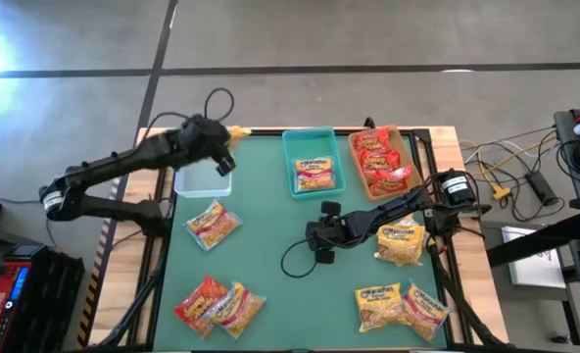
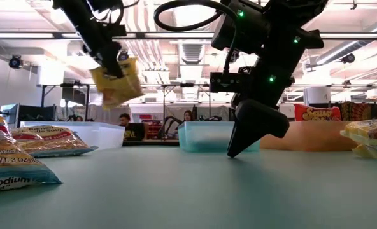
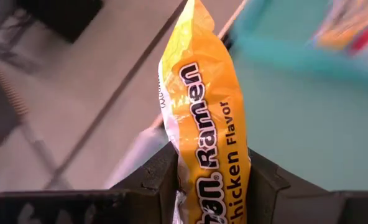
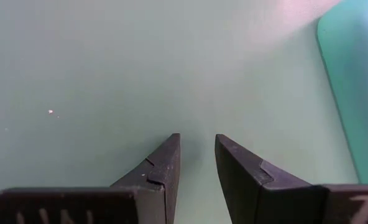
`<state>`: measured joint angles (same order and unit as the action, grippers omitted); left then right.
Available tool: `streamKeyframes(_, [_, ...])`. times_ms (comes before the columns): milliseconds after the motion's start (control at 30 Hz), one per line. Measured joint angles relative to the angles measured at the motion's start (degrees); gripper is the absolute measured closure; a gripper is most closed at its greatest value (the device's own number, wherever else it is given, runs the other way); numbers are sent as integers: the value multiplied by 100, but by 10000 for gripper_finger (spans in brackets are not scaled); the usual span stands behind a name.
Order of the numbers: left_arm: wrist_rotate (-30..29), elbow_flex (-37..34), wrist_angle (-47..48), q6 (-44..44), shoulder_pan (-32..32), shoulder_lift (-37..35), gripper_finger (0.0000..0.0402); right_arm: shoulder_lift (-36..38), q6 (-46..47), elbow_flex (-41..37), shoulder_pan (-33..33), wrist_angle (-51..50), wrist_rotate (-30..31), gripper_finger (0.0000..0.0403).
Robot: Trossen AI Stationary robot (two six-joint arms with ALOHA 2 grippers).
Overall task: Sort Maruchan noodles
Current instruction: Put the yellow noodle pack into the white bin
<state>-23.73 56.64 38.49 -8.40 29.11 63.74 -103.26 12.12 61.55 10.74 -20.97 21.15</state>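
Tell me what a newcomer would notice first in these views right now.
First, the yellow crinkly plastic chicken-flavor ramen packet held aloft in the left gripper, above the clear rectangular plastic bin at the table's far left. Next, the right gripper, empty with a narrow gap between its fingers, low over bare green mat at the table's middle. Red packets fill the tan bin.

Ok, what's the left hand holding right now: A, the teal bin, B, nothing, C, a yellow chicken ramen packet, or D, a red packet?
C: the left hand is clamped on a yellow chicken-flavor ramen packet, lifted above the clear bin.
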Motion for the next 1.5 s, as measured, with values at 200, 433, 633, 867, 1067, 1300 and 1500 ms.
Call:
streamKeyframes(200, [-126,431,982,-1067,823,387,292,2,-2,-1,0,-13,3,310])
streamKeyframes(433, [342,439,1687,-1813,1665,878,292,7,-119,-1,0,-108,7,310])
streamKeyframes(633, [767,435,1243,-2593,1970,1212,292,13,-229,1,0,-338,31,310])
streamKeyframes(867, [1611,435,886,-2404,2366,1678,280,29,-405,1,0,-441,76,310])
streamKeyframes(1067, [1695,477,745,-1986,2651,2076,256,129,-612,-18,-39,-580,133,310])
streamKeyframes(1300, [1234,933,555,-1660,2836,2507,221,333,-619,-20,-167,-693,160,310])
streamKeyframes(1500, [1382,1401,639,-1574,2817,2742,206,393,-570,-20,-190,-757,201,310])
